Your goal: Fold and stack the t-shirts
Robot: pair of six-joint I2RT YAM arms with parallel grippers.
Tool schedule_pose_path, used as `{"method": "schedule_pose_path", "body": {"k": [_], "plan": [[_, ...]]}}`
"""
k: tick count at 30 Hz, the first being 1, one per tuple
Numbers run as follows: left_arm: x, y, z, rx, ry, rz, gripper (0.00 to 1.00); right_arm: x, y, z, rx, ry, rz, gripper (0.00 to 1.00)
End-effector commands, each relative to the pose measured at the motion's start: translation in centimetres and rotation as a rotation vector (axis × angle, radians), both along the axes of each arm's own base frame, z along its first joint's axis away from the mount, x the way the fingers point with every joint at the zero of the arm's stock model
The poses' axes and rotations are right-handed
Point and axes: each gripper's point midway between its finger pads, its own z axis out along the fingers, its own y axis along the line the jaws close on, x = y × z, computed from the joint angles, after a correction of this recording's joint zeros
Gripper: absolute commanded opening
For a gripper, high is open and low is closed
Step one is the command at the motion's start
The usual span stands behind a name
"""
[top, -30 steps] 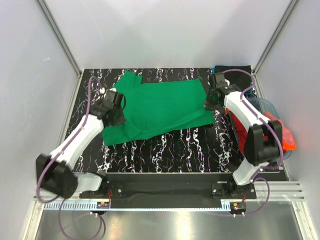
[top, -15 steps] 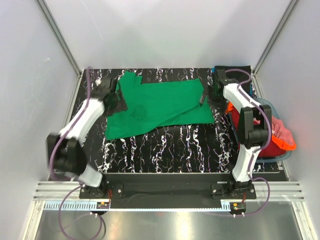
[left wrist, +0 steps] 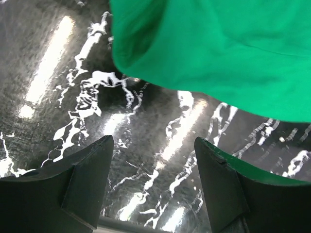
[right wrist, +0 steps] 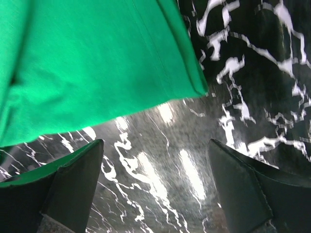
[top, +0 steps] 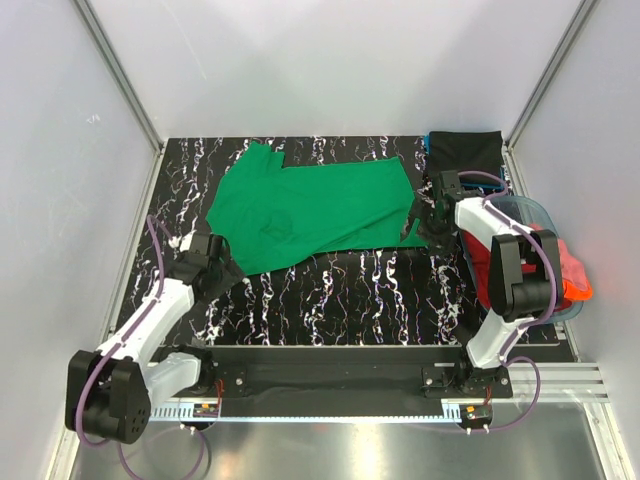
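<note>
A bright green t-shirt lies spread on the black marbled table, one layer folded over. My left gripper sits just off the shirt's near-left corner, open. In the left wrist view the shirt's edge lies beyond the empty gap of the left gripper. My right gripper hovers at the shirt's right edge, open. The right wrist view shows the shirt's hem corner just ahead of the right gripper, with bare table between the fingers. A black t-shirt lies folded at the back right.
A clear plastic tub stands at the right edge, holding red and orange cloth. Grey walls close in the table on three sides. The arm bases sit along the near rail.
Both grippers have opened and let go of the green shirt. The left arm has drawn back to the near left, and the shirt still lies rumpled.
</note>
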Motion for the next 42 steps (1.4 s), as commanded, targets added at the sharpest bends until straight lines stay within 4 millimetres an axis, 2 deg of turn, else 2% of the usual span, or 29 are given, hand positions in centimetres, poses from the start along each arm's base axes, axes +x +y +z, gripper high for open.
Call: {"method": "schedule_pose_path", "body": {"k": [1, 11, 14, 17, 18, 19, 20, 21, 22, 23, 24, 25, 26, 27, 28, 30, 31, 32, 34, 35, 38, 40, 42], "plan": [[3.3, 0.8, 1.6, 0.013, -0.157, 0.095, 0.73, 2.1, 0.1, 0.7, 0.044, -0.075, -0.015, 0.94], [5.6, 2.8, -0.8, 0.074, -0.148, 0.167, 0.75, 2.9, -1.6, -2.0, 0.056, -0.040, -0.059, 0.87], [6.2, 3.3, -1.5, 0.078, -0.128, 0.182, 0.73, 3.3, -1.8, -2.6, 0.063, -0.037, -0.067, 0.81], [6.8, 3.7, -1.8, 0.077, -0.126, 0.190, 0.65, 3.4, -1.7, -3.2, 0.070, -0.026, -0.072, 0.73], [7.1, 3.9, -1.7, 0.082, -0.133, 0.195, 0.56, 3.5, -1.7, -3.2, 0.075, -0.024, -0.076, 0.69], [7.4, 3.9, -1.6, 0.087, -0.136, 0.190, 0.51, 3.6, -1.7, -3.3, 0.077, -0.028, -0.076, 0.59], [7.6, 4.1, -1.4, 0.092, -0.142, 0.191, 0.45, 3.6, -1.7, -3.5, 0.078, -0.024, -0.077, 0.53], [7.9, 4.3, -1.1, 0.094, -0.148, 0.194, 0.34, 3.7, -1.7, -3.4, 0.078, -0.025, -0.078, 0.46], [8.4, 4.4, -0.5, 0.095, -0.161, 0.191, 0.18, 3.8, -1.7, -3.4, 0.080, -0.026, -0.079, 0.28], [8.7, 4.5, 0.1, 0.096, -0.173, 0.191, 0.11, 3.9, -1.7, -3.2, 0.081, -0.032, -0.079, 0.22], [8.7, 4.8, 0.6, 0.102, -0.166, 0.194, 0.08, 3.9, -1.6, -3.0, 0.084, -0.033, -0.079, 0.15], [9.6, 4.9, 2.2, 0.101, -0.202, 0.193, 0.04, 4.0, -1.7, -2.9, 0.083, -0.038, -0.078, 0.07], [9.8, 5.1, 3.0, 0.105, -0.212, 0.196, 0.03, 4.2, -1.6, -2.2, 0.085, -0.054, -0.080, 0.00], [9.6, 5.5, 3.5, 0.108, -0.206, 0.205, 0.02, 4.3, -1.7, -1.8, 0.084, -0.064, -0.082, 0.00], [10.2, 5.8, 5.4, 0.104, -0.247, 0.208, 0.02, 4.0, -1.8, -1.5, 0.079, -0.061, -0.086, 0.00], [10.0, 6.6, 6.7, 0.103, -0.258, 0.226, 0.02, 3.9, -2.3, 0.2, 0.057, -0.097, -0.097, 0.00], [10.1, 6.7, 8.0, 0.102, -0.282, 0.227, 0.02, 3.2, -2.5, 0.4, 0.044, -0.086, -0.103, 0.00], [10.0, 6.8, 8.5, 0.099, -0.291, 0.226, 0.03, 3.0, -2.8, 1.7, 0.032, -0.116, -0.112, 0.00], [9.1, 7.6, 9.0, 0.103, -0.286, 0.239, 0.04, 1.5, -3.6, 1.7, -0.004, -0.106, -0.139, 0.00], [8.8, 7.7, 9.0, 0.105, -0.283, 0.242, 0.06, 1.0, -3.8, 2.8, -0.010, -0.135, -0.150, 0.00], [7.1, 7.9, 7.8, 0.094, -0.260, 0.250, 0.13, -1.5, -4.4, 2.7, -0.027, -0.134, -0.202, 0.00], [5.9, 7.7, 6.4, 0.069, -0.231, 0.257, 0.26, -3.5, -4.5, 1.6, -0.022, -0.102, -0.241, 0.00], [5.2, 7.4, 5.4, 0.042, -0.209, 0.252, 0.40, -4.6, -4.1, 1.9, 0.013, -0.115, -0.268, 0.00]]}}
